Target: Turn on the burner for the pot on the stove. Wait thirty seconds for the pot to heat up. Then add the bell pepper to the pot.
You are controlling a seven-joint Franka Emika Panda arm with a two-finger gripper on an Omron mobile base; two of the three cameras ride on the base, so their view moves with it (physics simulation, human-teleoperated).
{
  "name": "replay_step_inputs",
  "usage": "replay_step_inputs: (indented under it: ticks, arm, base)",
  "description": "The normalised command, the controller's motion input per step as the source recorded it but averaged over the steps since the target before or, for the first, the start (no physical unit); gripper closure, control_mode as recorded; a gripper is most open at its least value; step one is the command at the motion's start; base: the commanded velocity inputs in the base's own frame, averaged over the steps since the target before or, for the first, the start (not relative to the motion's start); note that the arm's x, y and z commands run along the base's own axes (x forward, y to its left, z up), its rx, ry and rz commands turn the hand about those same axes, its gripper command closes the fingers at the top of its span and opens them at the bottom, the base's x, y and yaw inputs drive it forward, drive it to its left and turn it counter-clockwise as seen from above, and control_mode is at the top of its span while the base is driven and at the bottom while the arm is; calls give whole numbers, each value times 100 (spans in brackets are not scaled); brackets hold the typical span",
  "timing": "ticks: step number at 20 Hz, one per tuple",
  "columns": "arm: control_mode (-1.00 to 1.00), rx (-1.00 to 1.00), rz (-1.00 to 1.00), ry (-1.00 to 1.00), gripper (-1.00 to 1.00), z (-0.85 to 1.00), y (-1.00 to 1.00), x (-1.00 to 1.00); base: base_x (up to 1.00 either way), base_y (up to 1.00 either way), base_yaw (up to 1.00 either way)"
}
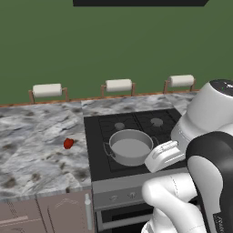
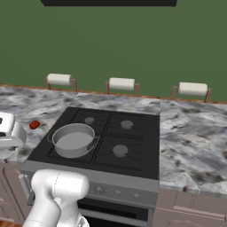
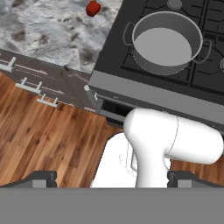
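Jaws wide open, empty; pot [image 1: 130,146] on stove [image 2: 133,133] front-left burner; bell pepper [image 1: 68,144] on counter [image 1: 32,150], prob. unobstructed.

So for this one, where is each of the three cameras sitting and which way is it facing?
Left base view: behind the arm's left, looking forward and down at the stove; white arm at lower right.
Right base view: behind its right, same stove; arm at lower left.
Hand view: on the hand, above the stove's front edge and wood floor; open gripper at bottom.
All share the pot and bell pepper.
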Motion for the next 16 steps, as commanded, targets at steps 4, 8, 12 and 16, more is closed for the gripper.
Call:
replay_step_inputs:
  ticks: [4, 8, 12, 16]
  arm:
    - [-100, 0, 0, 0, -100, 0, 0, 0]
    - [-100, 0, 0, 0, -100, 0, 0, 0]
    - [-100, 0, 0, 0, -100, 0, 0, 0]
    - [-100, 0, 0, 0, -100, 0, 0, 0]
  base:
    - [0, 0, 0]
    - [0, 0, 0]
    - [0, 0, 0]
    - [0, 0, 0]
